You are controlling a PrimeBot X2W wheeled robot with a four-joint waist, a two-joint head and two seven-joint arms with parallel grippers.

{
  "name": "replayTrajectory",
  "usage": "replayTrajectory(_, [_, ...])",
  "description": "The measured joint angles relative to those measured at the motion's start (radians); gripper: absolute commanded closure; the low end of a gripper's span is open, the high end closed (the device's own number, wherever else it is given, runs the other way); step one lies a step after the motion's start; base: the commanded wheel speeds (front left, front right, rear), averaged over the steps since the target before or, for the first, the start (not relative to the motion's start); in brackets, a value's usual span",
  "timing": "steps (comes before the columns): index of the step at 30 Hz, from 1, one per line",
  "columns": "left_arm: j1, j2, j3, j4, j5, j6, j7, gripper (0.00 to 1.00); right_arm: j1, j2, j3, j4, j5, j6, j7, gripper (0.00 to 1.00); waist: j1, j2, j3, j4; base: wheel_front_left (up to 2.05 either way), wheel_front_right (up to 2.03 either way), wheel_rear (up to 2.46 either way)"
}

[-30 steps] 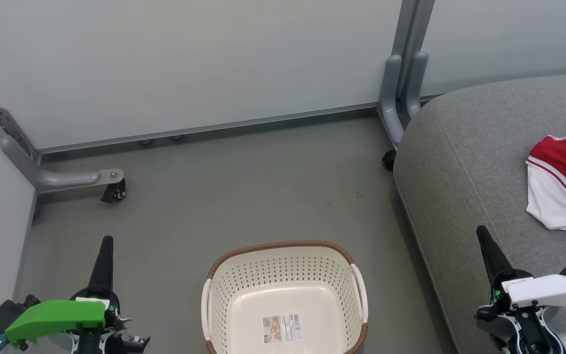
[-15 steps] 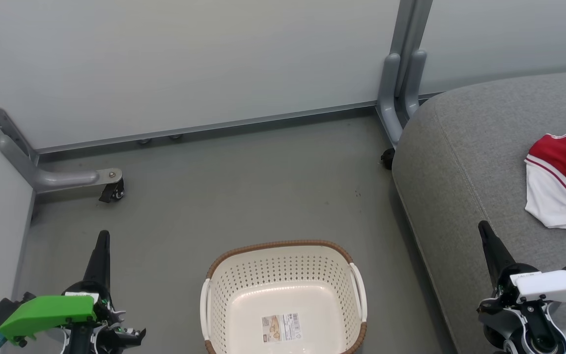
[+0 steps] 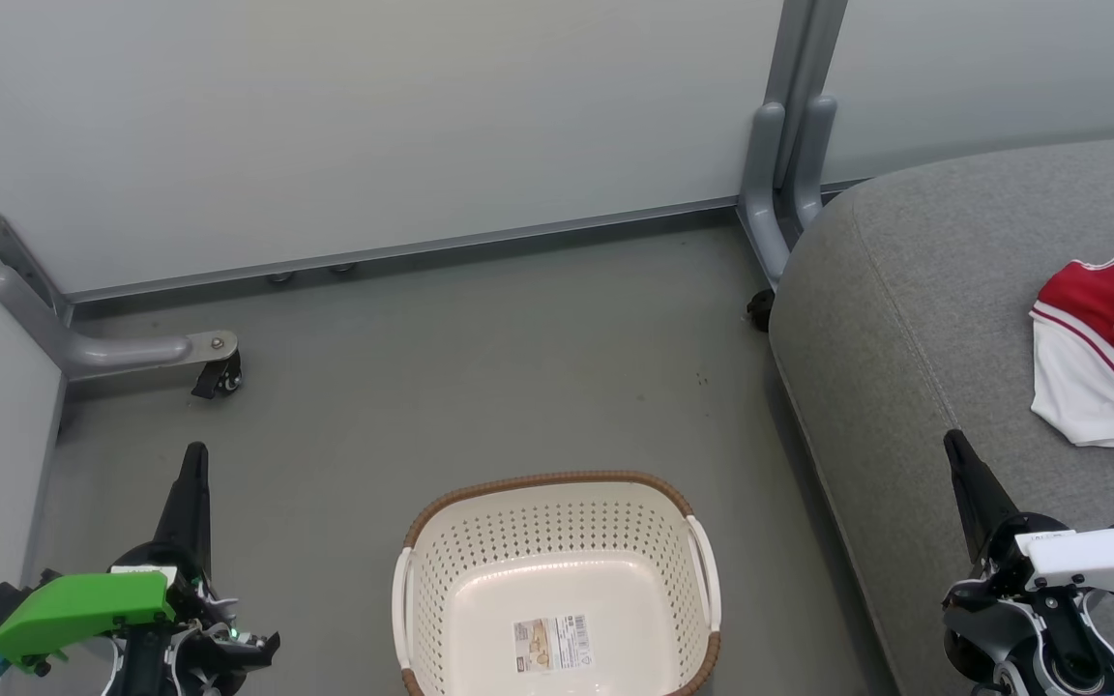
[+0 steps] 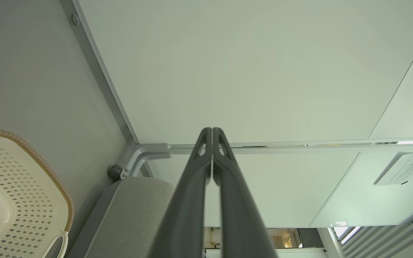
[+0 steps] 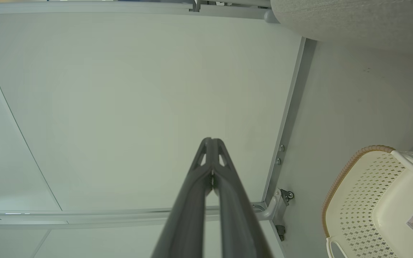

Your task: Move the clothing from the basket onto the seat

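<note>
Red and white clothing (image 3: 1106,348) lies bunched on the grey seat (image 3: 915,329) at the right edge of the head view. The cream basket (image 3: 557,580) with a brown rim sits on the floor at bottom centre, holding nothing but a paper label (image 3: 553,645). My left gripper (image 3: 194,454) is shut, low at the left of the basket, fingers pointing up the view. My right gripper (image 3: 953,440) is shut over the seat's front edge, left of the clothing. The left wrist view has the shut gripper (image 4: 212,129) before the panels, the basket (image 4: 20,186) at lower left. The right wrist view has its gripper (image 5: 212,139) shut and the basket (image 5: 371,200) at lower right.
Pale partition panels (image 3: 373,126) close off the back and left. Their grey metal feet with castors (image 3: 219,372) stand on the floor at left, and a post foot (image 3: 779,193) stands by the seat's corner. Grey floor (image 3: 480,387) stretches between the panels and the basket.
Both grippers have shifted a little higher in the head view, the left one also drifting left. The whole picture shifted slightly, so the camera moved. Clothing and basket lie as before.
</note>
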Motion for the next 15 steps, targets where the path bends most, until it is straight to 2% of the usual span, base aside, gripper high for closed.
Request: replayTrajectory(15, [0.0, -0.003, 0.007, 0.0, 0.0, 0.0, 0.007, 1.0, 0.0, 0.005, -0.006, 0.001, -0.002, 0.0, 0.005, 1.0, 0.0, 0.0, 0.0, 0.0, 0.0, 0.0, 0.0])
